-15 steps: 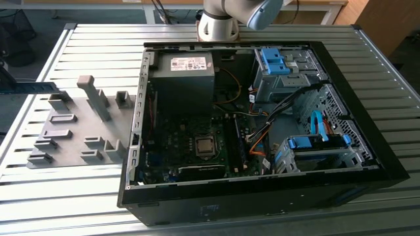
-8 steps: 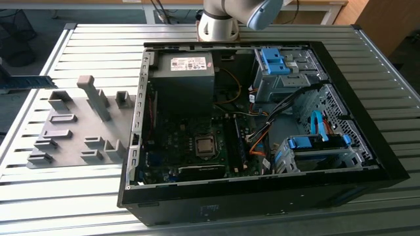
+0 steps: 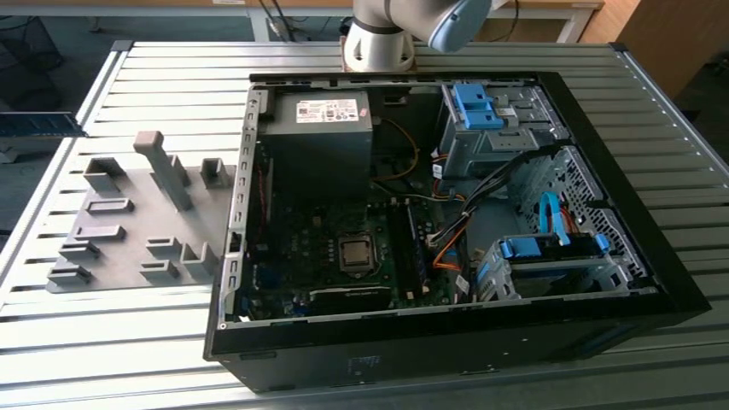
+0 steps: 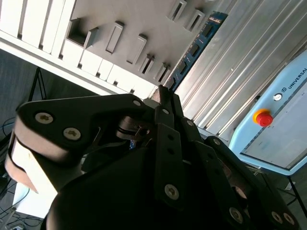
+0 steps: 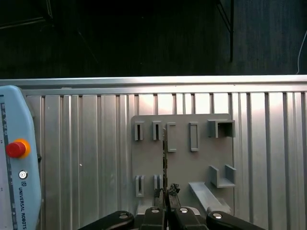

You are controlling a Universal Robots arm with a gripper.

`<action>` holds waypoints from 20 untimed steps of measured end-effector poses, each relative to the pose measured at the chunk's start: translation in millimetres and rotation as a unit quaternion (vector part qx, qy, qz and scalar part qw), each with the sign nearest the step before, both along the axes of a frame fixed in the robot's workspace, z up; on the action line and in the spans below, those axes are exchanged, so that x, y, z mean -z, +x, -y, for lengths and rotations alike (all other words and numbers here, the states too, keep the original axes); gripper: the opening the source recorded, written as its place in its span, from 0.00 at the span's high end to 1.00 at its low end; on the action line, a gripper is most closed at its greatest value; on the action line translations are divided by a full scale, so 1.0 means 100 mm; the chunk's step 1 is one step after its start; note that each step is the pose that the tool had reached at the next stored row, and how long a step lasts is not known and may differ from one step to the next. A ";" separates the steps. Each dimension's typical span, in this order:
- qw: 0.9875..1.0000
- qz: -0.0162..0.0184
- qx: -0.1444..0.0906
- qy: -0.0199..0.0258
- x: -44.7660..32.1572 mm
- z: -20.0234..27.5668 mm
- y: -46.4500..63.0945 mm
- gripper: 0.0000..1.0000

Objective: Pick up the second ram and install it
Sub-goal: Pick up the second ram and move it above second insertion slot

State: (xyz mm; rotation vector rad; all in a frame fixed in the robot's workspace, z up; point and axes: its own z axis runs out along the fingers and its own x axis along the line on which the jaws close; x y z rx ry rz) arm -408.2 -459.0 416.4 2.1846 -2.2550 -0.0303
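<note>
My gripper (image 5: 165,195) is shut on the second ram (image 5: 164,158), a thin stick seen edge-on in the first wrist view. It hangs high above the grey holder plate (image 5: 184,165). In the second wrist view the ram (image 4: 196,45) shows as a long bluish-green board with dark chips, reaching out from my gripper (image 4: 163,93) over the ribbed metal table. In the exterior view the open black computer case (image 3: 638,282) lies on the table with its motherboard (image 3: 341,248) facing up, and the holder plate (image 3: 125,224) sits at the exterior view's left of it.
The holder plate carries several grey slot blocks and a tall post (image 3: 166,171). A pale blue teach pendant (image 5: 17,167) with a red button lies on the table. Blue drive brackets (image 3: 479,107) and cables sit inside the case. The arm's base (image 3: 381,43) stands behind the case.
</note>
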 end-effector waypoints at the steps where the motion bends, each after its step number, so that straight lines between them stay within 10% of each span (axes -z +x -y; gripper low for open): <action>1: 1.000 0.000 0.000 0.000 -0.027 -0.001 0.00 0.86; 20: 1.000 0.000 0.000 0.000 -0.144 -0.001 0.03 0.86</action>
